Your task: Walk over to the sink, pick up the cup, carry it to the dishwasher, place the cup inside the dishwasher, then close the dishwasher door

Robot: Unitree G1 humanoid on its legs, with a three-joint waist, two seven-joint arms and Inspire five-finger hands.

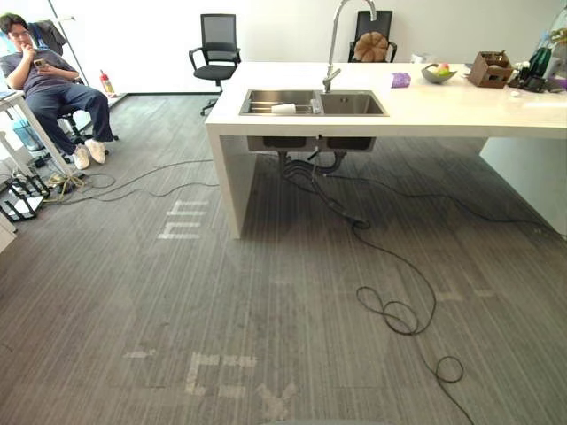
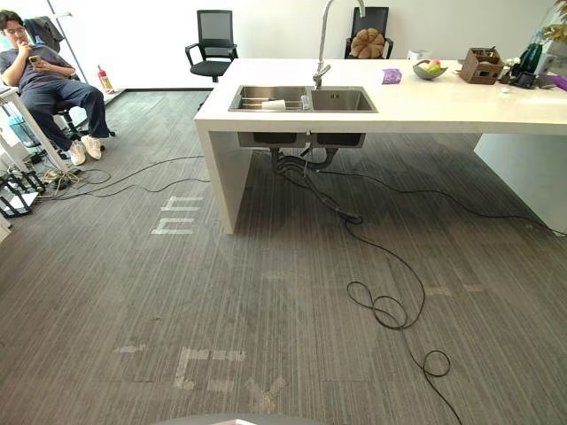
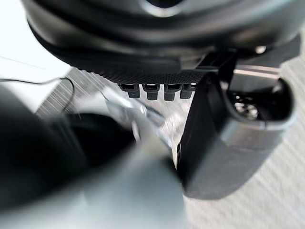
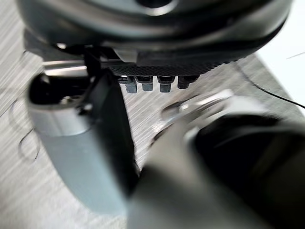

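Observation:
A white cup lies on its side in the left basin of a steel double sink, set in the near end of a white counter across the room. A tall curved faucet rises behind the basins. My left hand hangs over the grey carpet with its fingers straight and its thumb standing apart, holding nothing. My right hand hangs the same way, thumb out, with nothing in it.
A person sits on a chair at the far left, with thin cables on the floor nearby. Two office chairs stand behind the counter. A fruit bowl, a purple object and a wooden box rest on the counter's right part.

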